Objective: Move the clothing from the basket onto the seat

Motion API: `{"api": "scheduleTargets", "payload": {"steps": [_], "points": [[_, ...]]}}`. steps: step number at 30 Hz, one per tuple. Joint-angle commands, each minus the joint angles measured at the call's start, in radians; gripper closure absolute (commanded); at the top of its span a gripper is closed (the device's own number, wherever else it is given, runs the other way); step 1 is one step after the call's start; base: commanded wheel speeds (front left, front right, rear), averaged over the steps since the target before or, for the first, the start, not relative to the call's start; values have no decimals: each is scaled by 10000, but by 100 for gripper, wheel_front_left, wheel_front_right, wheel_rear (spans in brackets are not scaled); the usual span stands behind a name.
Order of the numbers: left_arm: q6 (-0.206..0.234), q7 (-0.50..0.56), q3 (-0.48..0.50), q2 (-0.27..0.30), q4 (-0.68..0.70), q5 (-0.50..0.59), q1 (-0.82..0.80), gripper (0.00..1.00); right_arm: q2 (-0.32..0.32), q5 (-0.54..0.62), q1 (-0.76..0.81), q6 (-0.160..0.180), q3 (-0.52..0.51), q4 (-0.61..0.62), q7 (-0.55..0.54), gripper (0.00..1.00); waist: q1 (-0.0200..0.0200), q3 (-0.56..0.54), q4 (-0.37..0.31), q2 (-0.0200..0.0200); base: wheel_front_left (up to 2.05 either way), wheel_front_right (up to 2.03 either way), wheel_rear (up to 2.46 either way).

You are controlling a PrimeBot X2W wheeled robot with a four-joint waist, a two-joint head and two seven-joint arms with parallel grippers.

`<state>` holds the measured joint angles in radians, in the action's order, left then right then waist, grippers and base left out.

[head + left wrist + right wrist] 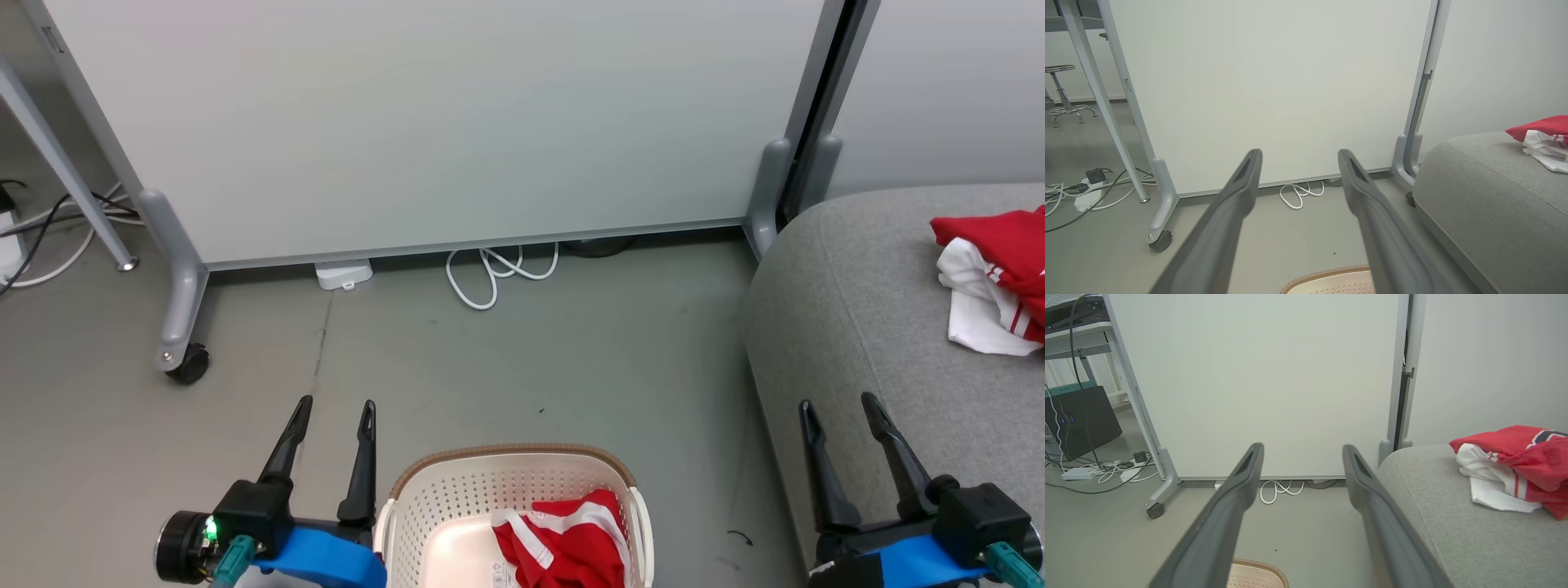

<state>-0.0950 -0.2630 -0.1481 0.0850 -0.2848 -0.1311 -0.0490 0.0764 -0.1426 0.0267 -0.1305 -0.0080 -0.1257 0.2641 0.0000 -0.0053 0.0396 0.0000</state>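
- Left tool (337,404): fingers apart, empty, just left of the basket (514,451).
- Right tool (837,402): fingers apart, empty, over the near left edge of the seat (857,327).
- Red clothing (571,539) lies in the basket; more clothing (992,278) lies on the seat, far right.

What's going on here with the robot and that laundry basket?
The robot is moving sports clothes from the laundry basket to the grey sofa. A pile of red and white clothing already lies on the sofa, and a red striped garment is in the basket. The left tool and the right tool are both open and empty, holding nothing.
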Motion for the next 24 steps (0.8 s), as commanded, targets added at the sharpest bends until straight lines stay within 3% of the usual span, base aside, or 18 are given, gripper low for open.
{"api": "scheduleTargets", "payload": {"steps": [1,11,24], "points": [[-50,-26,-47,-33,-99,47,-236,0,-12,40,-118,-5,8,15,5,0,0,85,-38,0,0,0,0],[-295,-28,-680,-161,-1564,-270,-1940,0,305,-57,-917,-5,102,215,5,0,0,1170,-508,0,0,0,0],[-346,-24,-2296,-236,-4858,-462,-4780,0,591,-177,-2666,-5,348,718,5,0,0,3806,-1379,0,0,0,0]]}}
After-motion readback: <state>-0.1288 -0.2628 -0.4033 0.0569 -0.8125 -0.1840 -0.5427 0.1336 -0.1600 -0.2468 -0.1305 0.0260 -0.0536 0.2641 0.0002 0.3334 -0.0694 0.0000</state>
